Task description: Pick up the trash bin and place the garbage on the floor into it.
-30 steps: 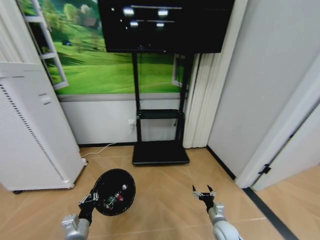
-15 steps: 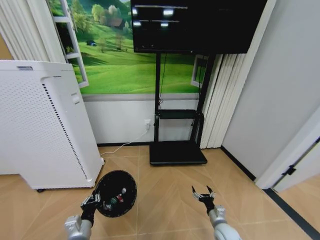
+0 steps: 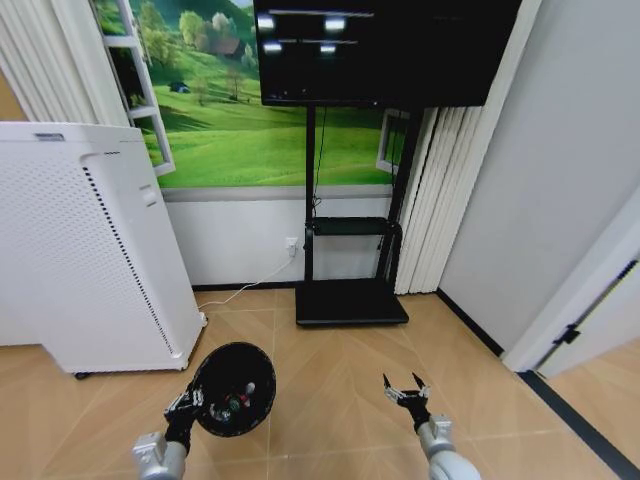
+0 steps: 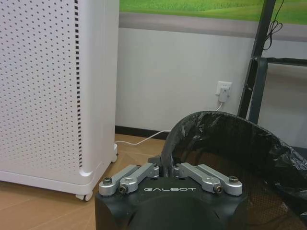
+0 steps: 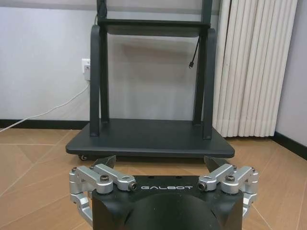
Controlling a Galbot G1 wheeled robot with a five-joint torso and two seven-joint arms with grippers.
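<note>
Litter sits inside one trash bin (image 3: 234, 388), the single black round bin held up off the wooden floor (image 3: 330, 400) at about seven o'clock in the head view. Inside it the garbage (image 3: 237, 400) shows as small red-and-white and green bits; I can make out roughly three pieces, but their exact shapes are too small to tell.

Two grippers are in view. One, the left gripper (image 3: 186, 404), is at the bin's near rim, at about eight o'clock from the bin's centre. In the left wrist view the left gripper's fingers (image 4: 139, 172) are drawn together and clamped on the rim, where a black bag liner (image 4: 225, 139) is folded over the edge. The other, the right gripper (image 3: 407, 392), hangs over bare floor at about five o'clock in the head view, well apart from the bin, its fingers (image 5: 103, 177) spread wide and holding nothing.

One tall white perforated appliance (image 3: 80, 250) stands at nine o'clock, near the bin but not touching it. One black screen (image 3: 385, 50) on one black stand (image 3: 350, 300) is at twelve o'clock against the wall, with one white cable (image 3: 245, 288) running from a wall socket (image 3: 292, 245) along the floor toward the appliance. White curtains (image 3: 435, 200) hang just to the right of the stand.
</note>
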